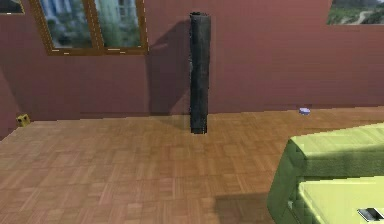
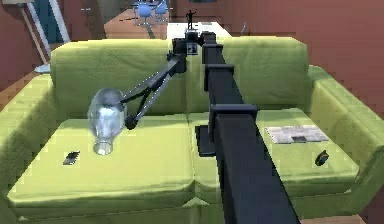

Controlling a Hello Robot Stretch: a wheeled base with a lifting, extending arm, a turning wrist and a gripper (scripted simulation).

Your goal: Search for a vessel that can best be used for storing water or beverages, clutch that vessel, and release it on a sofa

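In the arm side view the arm (image 2: pixel 238 140) rises from the bottom edge across a green sofa (image 2: pixel 290 70). On the seat right of the arm lie a folded paper (image 2: pixel 297 134) and, nearer the sofa's armrest, a small dark thing (image 2: pixel 322 157). On the left cushion lies another small dark thing (image 2: pixel 70 157). Just beyond it is the clear bottle (image 2: pixel 105 122), wide end up, its lower end at the seat. The gripper (image 2: pixel 128 112) reaches down to it from the arm's far end, and its thin fingers (image 2: pixel 150 88) end at the bottle's side. I cannot tell whether the fingers are spread or pressed together, nor whether the gripper holds the bottle or the bottle rests on the cushion.

In the forward view, the sofa's corner sits at the lower right on a wood floor (image 1: pixel 120 160). Farther off, a tall dark cylinder (image 1: pixel 199 70) stands upright at a maroon wall (image 1: pixel 270 60), with a window (image 1: pixel 92 25) to its left.
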